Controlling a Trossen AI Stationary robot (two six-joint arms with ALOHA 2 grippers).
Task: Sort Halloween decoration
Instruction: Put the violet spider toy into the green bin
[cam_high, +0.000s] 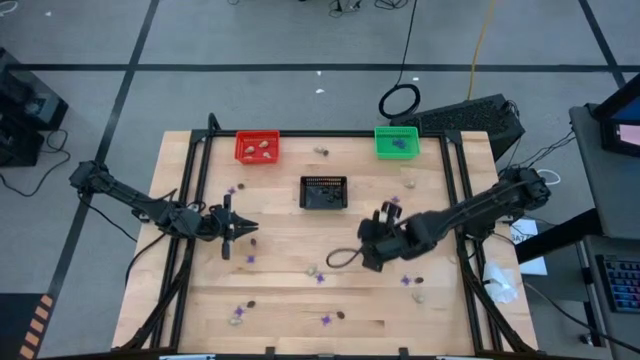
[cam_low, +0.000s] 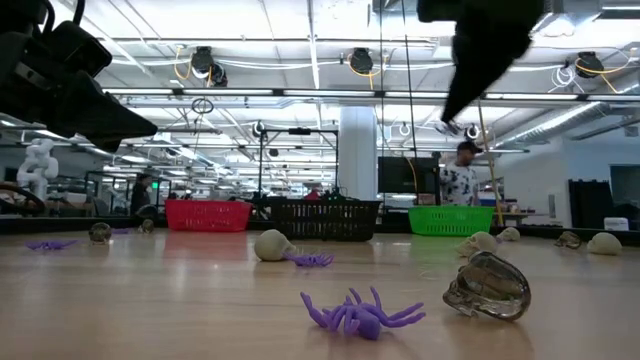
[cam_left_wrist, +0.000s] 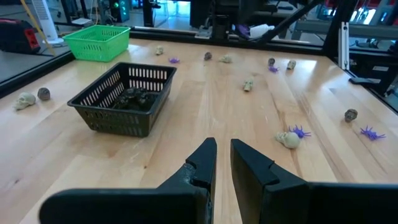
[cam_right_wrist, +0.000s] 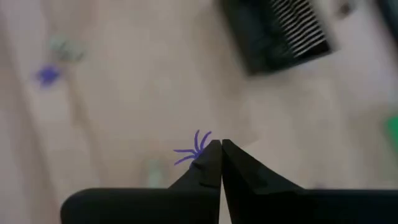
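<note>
Spider (cam_right_wrist: 194, 151), purple, pinched in pressed-together right tool (cam_right_wrist: 219, 155) above worktop (cam_high: 290, 300) centre, presumably bound for green basket (cam_high: 396, 141); left tool (cam_left_wrist: 222, 163) waits left, slightly spread, empty.

Three baskets (cam_high: 323, 191) sit toward the table's (cam_high: 280, 300) far edge, one by each far corner and one between them nearer the middle. Spiders (cam_high: 325, 321) and skulls (cam_high: 236, 319) lie scattered across the near half.

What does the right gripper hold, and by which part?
The right gripper holds a purple spider, pinched at its body; the legs stick out beside the fingers.
</note>
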